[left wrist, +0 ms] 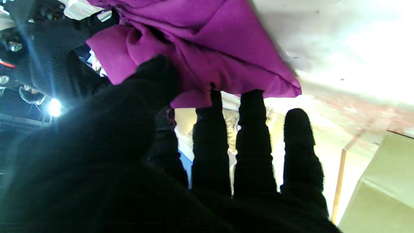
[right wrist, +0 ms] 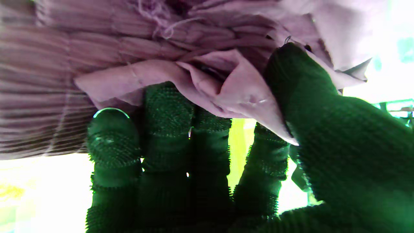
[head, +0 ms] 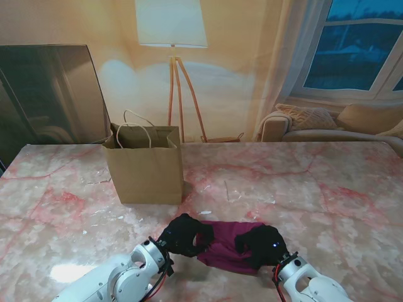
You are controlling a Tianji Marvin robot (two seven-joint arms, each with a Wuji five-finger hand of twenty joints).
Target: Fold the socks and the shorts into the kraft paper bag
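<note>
The purple shorts (head: 228,246) lie bunched on the marble table (head: 327,189) at the edge nearest to me, between the two hands. The left hand (head: 184,235) is opening at the left end of the shorts, fingers (left wrist: 212,106) spread; the right hand (head: 263,245) grasps the right end, thumb pressed into the folds. The kraft paper bag (head: 145,165) stands upright and open, farther from me, apart from the left hand.
</note>
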